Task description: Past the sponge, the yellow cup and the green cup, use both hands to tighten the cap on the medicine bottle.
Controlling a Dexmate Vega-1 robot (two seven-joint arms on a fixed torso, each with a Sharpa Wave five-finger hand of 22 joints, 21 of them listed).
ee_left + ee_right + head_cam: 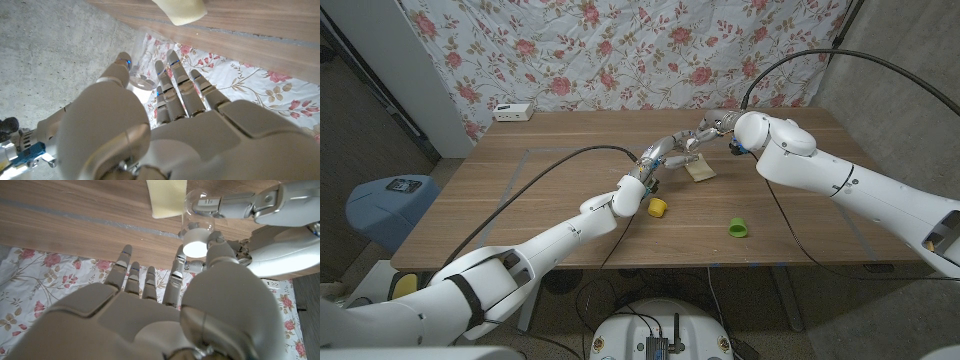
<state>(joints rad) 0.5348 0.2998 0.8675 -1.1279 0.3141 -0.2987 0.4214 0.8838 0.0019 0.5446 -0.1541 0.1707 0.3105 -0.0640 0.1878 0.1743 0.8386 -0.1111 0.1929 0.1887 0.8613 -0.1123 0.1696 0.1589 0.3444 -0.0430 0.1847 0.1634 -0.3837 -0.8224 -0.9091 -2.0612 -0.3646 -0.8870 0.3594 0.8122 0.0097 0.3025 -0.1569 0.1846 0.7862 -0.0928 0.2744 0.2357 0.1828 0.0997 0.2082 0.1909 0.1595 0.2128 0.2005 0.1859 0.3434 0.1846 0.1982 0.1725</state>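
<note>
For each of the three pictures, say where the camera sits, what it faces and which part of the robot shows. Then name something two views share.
Head view: on the robot's head, looking down at the wooden table; both arms show.
Left wrist view: behind the left hand, facing the medicine bottle.
Right wrist view: behind the right hand, facing the bottle's cap.
Shared: the sponge shows in both wrist views.
</note>
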